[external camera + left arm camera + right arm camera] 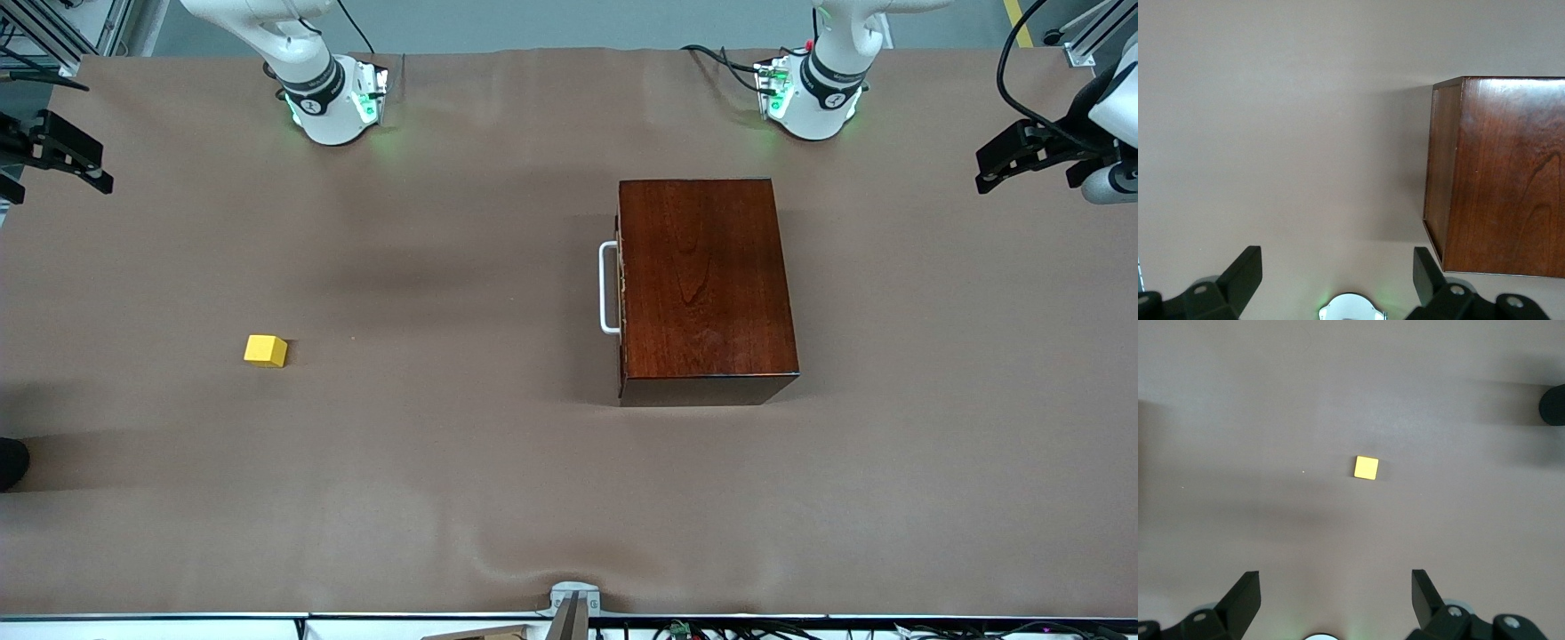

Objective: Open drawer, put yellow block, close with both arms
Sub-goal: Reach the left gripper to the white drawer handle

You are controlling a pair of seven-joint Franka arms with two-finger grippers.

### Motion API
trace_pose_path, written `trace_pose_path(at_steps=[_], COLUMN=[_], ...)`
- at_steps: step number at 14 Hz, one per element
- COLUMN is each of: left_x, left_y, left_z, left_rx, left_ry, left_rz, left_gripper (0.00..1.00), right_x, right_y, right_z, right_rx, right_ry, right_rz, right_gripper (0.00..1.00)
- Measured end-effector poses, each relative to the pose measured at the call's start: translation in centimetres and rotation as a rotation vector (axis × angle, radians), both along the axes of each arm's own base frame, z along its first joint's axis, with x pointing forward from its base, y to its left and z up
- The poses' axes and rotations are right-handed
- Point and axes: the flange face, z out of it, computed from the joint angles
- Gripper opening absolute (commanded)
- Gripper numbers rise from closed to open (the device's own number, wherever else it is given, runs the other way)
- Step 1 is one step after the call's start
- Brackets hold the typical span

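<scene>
Hanging high with fingers spread, the right gripper [1335, 597] looked down on the yellow block [266, 350]; the left gripper [1338, 277], equally spread, hovered beside the shut drawer [621, 286], its handle [609, 288] facing the block.

Table [498, 498] w/ brown cloth cover, slightly rippled. Wooden box [702, 284] sits on it, toward left arm's end, drawer [621, 289] shut. Yellow block [265, 350] well apart from box, toward right arm's end, slightly nearer front cam.
</scene>
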Motion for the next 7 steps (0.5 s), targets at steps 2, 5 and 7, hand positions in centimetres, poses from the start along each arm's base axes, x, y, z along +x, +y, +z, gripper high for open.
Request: trace_pose_path(at_steps=[2,5,7], left_x=[0.0,-0.1,-0.3], left_y=[0.0,-0.5,-2.7], left_z=[0.0,0.0,-0.2], left_rx=[0.0,-0.002,-0.002], left_ry=[0.0,0.0,0.006], left_rz=[0.0,-0.009,-0.052], left_gripper=[1.0,1.0,1.0], right_x=[0.0,0.0,0.0], right_y=[0.0,0.0,0.0], right_z=[0.0,0.0,0.0], right_rx=[0.0,0.0,0.0], right_ry=[0.0,0.0,0.0], right_rz=[0.0,0.0,0.0], right_gripper=[1.0,1.0,1.0])
